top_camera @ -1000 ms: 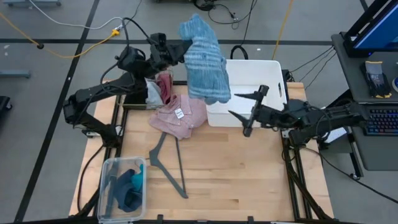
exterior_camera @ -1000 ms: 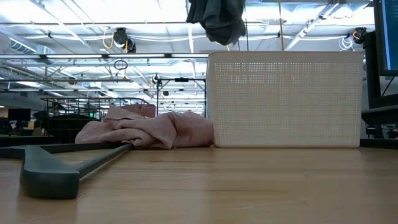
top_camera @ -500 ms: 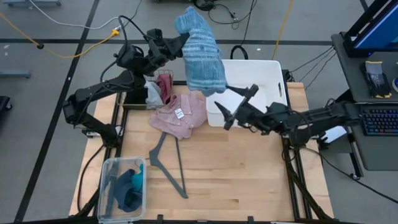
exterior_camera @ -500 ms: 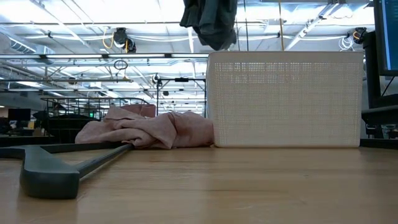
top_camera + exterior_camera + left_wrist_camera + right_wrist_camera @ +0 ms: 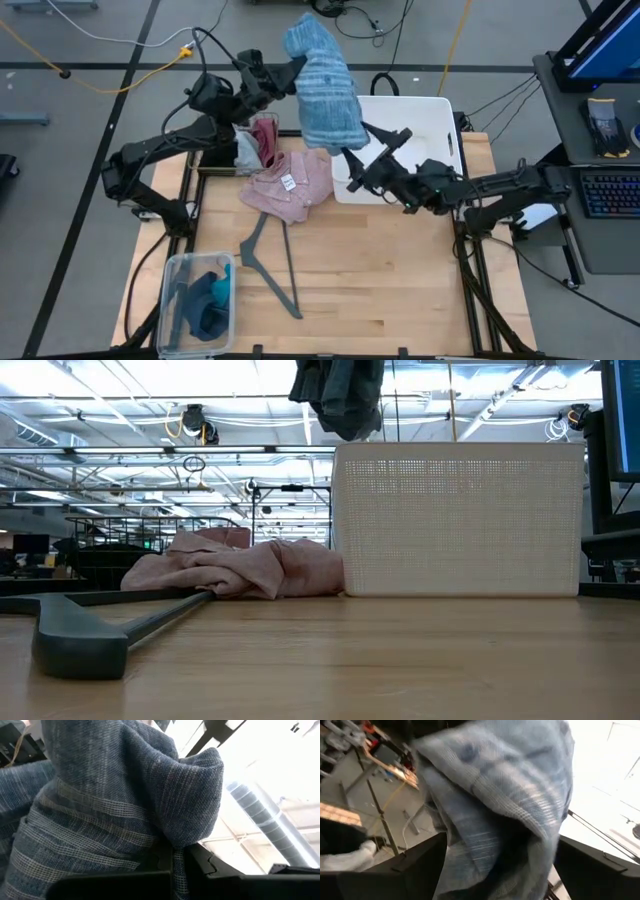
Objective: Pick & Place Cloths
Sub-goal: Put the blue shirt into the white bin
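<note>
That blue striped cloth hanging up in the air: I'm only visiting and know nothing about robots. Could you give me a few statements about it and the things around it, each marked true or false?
1. The left pincer is shut on the blue striped cloth and holds it up in the air. True.
2. The right pincer is shut tight. False: it is open, reaching toward the cloth's lower end.
3. The pink shirt lies inside the white basket. False: it lies on the table beside the basket.
4. The grey hanger lies flat on the table. True.
5. The clear bin holds a teal piece. True.
</note>
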Controlling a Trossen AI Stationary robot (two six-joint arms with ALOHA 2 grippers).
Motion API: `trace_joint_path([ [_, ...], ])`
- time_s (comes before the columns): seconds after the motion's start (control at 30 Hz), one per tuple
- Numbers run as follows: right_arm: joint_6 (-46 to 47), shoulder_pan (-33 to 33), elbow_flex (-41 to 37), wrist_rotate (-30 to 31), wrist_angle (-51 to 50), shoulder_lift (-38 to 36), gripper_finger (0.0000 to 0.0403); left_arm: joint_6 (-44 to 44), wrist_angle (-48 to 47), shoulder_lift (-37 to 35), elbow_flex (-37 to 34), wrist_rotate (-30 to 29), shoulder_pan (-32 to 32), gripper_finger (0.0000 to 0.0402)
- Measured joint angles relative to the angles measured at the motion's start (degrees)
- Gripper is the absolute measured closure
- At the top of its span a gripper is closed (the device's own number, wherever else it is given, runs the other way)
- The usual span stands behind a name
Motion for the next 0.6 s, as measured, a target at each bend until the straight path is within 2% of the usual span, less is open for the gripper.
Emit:
trace_joint_path([
  [0.27,-0.57,-2.97,-0.02,-0.05,6.99,1.23,0.0064,2.8,-0.44,0.0,0.0,-1.19,-3.76,0.0396],
  [0.4,-2.61,-3.0,-0.02,-0.02,10.47,1.2,0.007,3.07,-3.81,0.24,0.0,-1.58,-4.34,0.0396],
  [0.5,-3.58,-2.98,-0.02,0.16,11.62,1.2,0.0091,1.54,-3.65,1.87,0.0,-1.43,-4.59,0.0396],
  [0.6,-3.66,-2.96,-0.03,2.49,11.52,1.13,0.0131,-0.72,-3.27,3.74,0.0,-0.53,-4.61,0.0396],
])
